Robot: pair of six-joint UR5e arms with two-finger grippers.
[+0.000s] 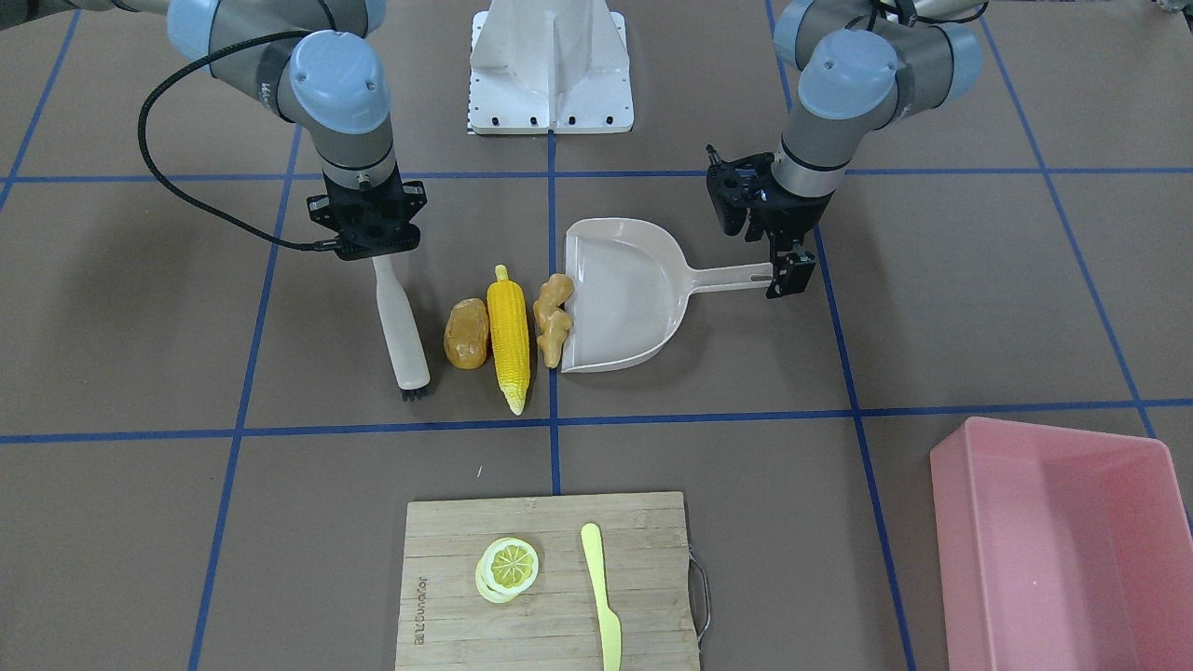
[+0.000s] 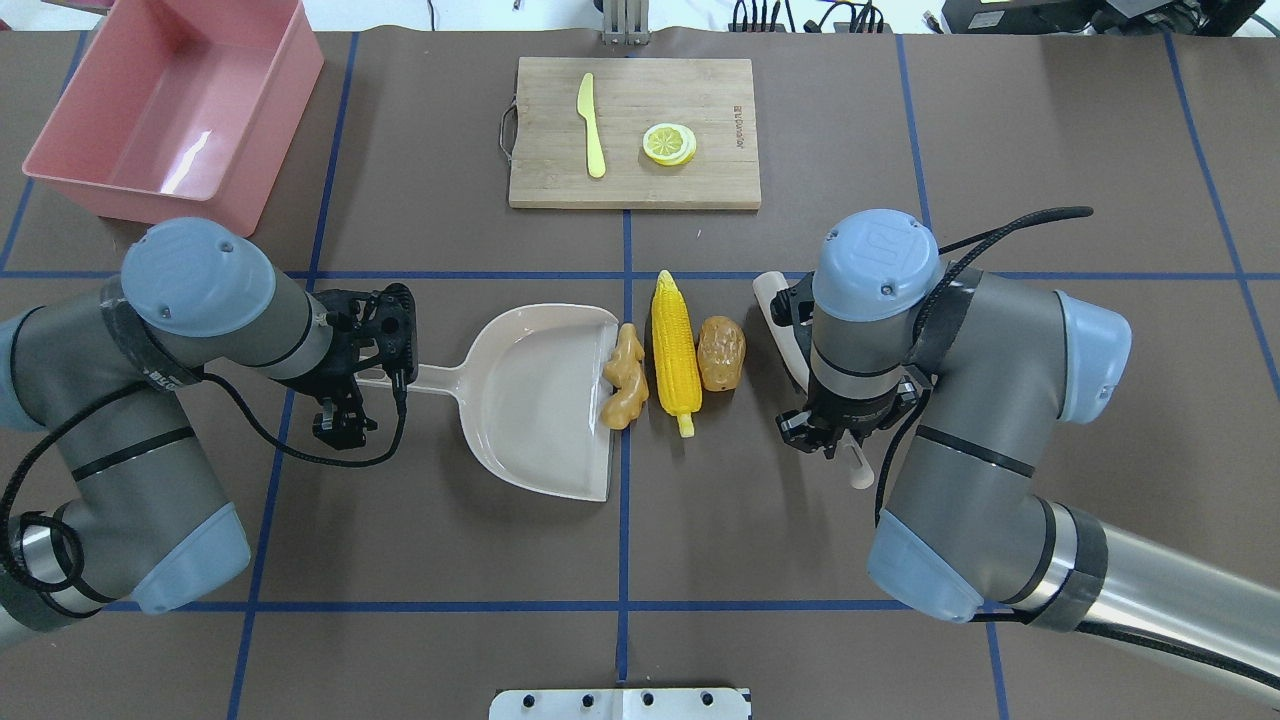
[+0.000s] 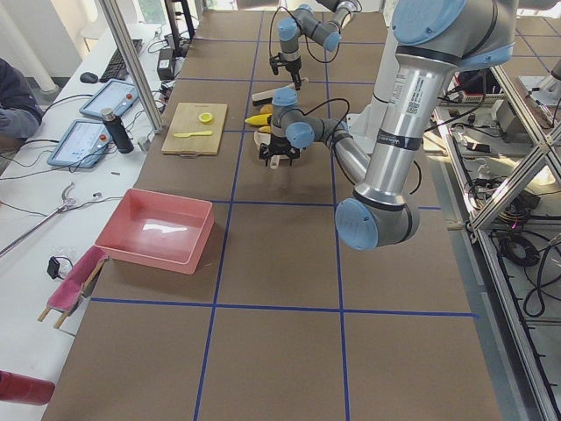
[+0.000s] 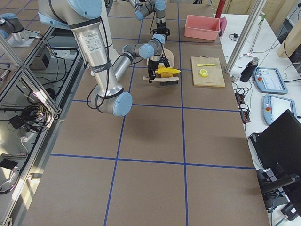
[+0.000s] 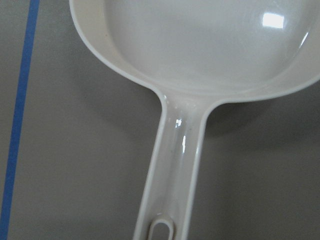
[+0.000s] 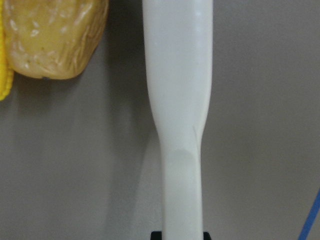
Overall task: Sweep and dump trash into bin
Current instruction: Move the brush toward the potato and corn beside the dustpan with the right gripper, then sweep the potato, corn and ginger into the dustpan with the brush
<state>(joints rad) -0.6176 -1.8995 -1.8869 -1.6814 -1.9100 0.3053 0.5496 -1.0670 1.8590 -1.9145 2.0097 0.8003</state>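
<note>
The corn cob (image 1: 509,335), the potato (image 1: 466,333) and the ginger root (image 1: 552,317) lie side by side mid-table. The ginger touches the open edge of the beige dustpan (image 1: 624,298). My left gripper (image 1: 788,270) is open over the end of the dustpan's handle (image 5: 172,170). My right gripper (image 1: 373,233) is shut on the handle of a white brush (image 1: 401,326), which lies just beside the potato (image 6: 55,37), bristles towards the far side. The pink bin (image 2: 170,110) stands empty at the far left corner in the overhead view.
A wooden cutting board (image 2: 633,130) with a lemon slice (image 2: 669,143) and a pale yellow knife (image 2: 591,125) lies at the far middle of the table. The robot's white base plate (image 1: 550,65) is behind the dustpan.
</note>
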